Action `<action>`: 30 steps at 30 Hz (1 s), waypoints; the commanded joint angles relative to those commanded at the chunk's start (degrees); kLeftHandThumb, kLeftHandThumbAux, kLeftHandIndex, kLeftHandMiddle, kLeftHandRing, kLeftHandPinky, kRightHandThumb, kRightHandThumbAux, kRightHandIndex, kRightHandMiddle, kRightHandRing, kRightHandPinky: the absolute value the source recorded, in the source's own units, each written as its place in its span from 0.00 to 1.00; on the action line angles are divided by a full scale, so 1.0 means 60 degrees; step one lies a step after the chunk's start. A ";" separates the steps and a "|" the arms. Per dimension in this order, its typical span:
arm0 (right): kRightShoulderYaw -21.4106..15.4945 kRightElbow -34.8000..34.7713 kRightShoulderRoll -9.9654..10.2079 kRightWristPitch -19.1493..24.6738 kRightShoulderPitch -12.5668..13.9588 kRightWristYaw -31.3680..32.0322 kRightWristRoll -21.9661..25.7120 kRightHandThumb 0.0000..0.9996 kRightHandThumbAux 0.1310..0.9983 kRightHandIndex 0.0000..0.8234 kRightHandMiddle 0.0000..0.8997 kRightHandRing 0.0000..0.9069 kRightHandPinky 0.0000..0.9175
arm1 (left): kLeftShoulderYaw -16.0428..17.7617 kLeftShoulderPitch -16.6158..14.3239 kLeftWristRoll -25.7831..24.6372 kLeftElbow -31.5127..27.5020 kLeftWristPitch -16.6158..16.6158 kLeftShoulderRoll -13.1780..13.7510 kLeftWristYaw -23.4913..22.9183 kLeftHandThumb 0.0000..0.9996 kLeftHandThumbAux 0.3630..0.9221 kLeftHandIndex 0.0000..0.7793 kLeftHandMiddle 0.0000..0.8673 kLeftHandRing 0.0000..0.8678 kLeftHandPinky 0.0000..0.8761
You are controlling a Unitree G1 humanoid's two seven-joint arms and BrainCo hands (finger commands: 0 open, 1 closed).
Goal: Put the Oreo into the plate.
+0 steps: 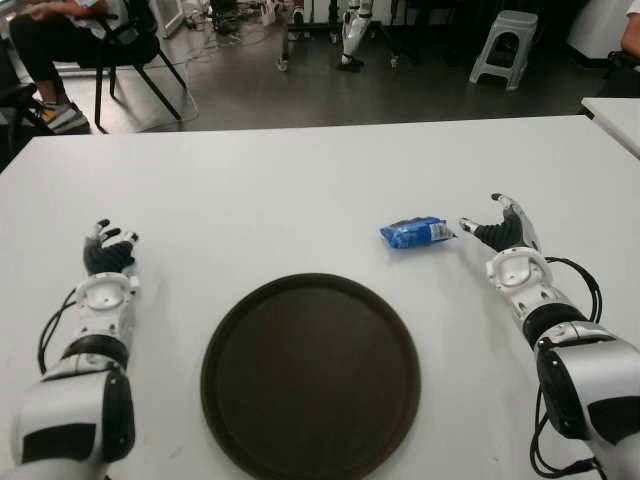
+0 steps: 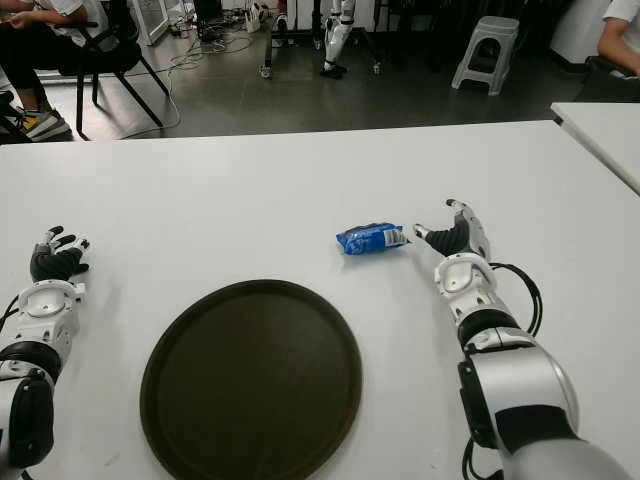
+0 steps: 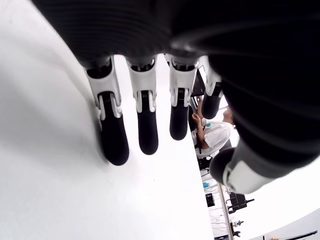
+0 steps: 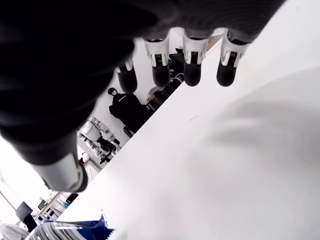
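The big dark round plate (image 1: 310,375) sits on the white table (image 1: 300,180), close to the robot and between its two arms. The blue Oreo pack (image 1: 416,233) lies on the table past the plate, a bit to the right. The right hand (image 1: 500,230) is just beside the pack, fingers spread wide, holding nothing. The left hand (image 1: 108,252) is left of the plate, fingers straight and holding nothing.

A robotics lab or workroom is showing here: a plain white counter (image 1: 300,180) is standing on a bare grey floor (image 1: 330,95), cables (image 1: 215,40) are trailing across it, another robot's legs (image 1: 352,35) are standing behind, beside a plastic stool (image 1: 503,45) and a seated person (image 1: 60,30).
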 joint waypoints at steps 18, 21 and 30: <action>0.0086 -0.0004 0.0005 -0.0048 0.0000 -0.0085 -0.0085 0.31 0.57 0.00 0.00 0.01 0.10 | -0.0091 -0.0016 0.0047 -0.0006 0.0020 0.0023 -0.0029 0.46 0.54 0.13 0.23 0.26 0.31; 0.0100 0.0000 0.0003 -0.0024 0.0001 -0.0073 -0.0097 0.30 0.56 0.00 0.00 0.01 0.11 | -0.0223 -0.0009 0.0179 -0.0007 0.0002 0.0024 0.0083 0.45 0.54 0.13 0.23 0.27 0.32; 0.0140 0.0003 0.0020 0.0000 -0.0006 -0.0123 -0.0148 0.30 0.57 0.00 0.00 0.01 0.10 | -0.1890 -0.0046 0.1988 0.0039 0.0047 0.0092 0.1323 0.41 0.55 0.13 0.24 0.29 0.32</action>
